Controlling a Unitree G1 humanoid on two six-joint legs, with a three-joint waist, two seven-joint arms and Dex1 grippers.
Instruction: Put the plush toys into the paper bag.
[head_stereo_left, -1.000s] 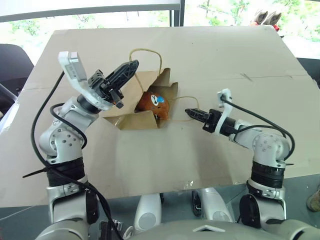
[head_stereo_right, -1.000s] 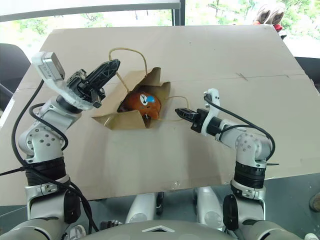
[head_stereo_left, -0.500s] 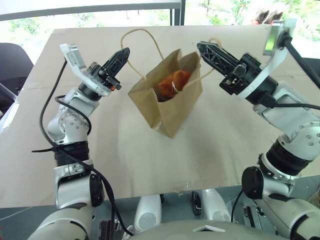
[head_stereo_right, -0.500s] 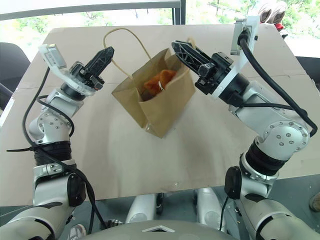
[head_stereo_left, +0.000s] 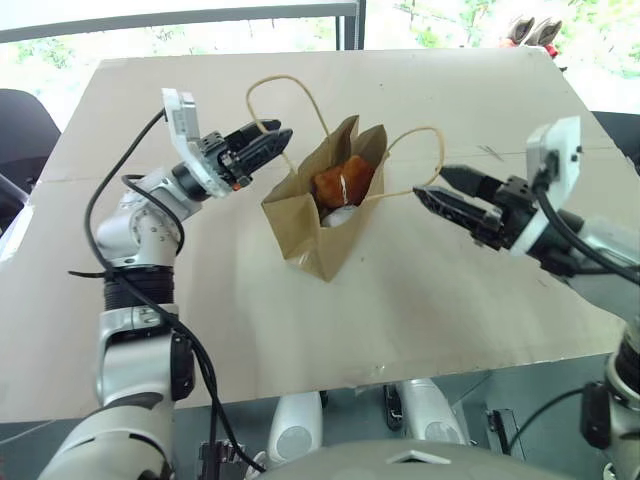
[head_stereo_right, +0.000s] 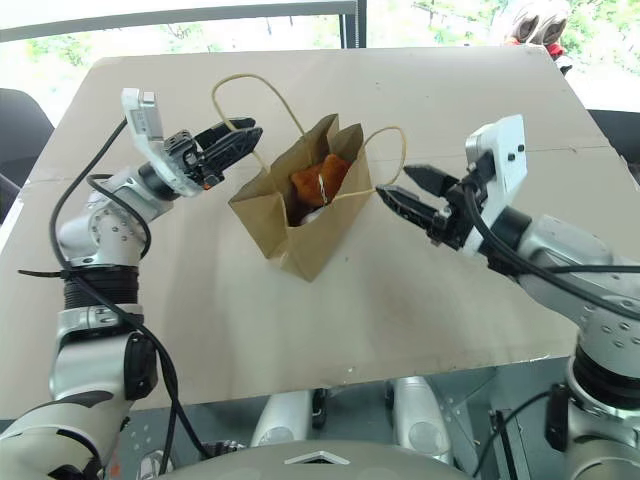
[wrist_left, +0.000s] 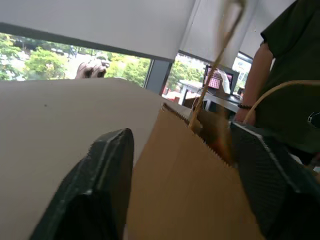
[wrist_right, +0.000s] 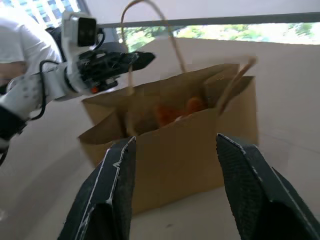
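Paper bag upright between both arms' parted fingers, toys inside

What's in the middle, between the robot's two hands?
The paper bag stands between the left gripper and the right gripper in the eye views, with the plush toys inside.
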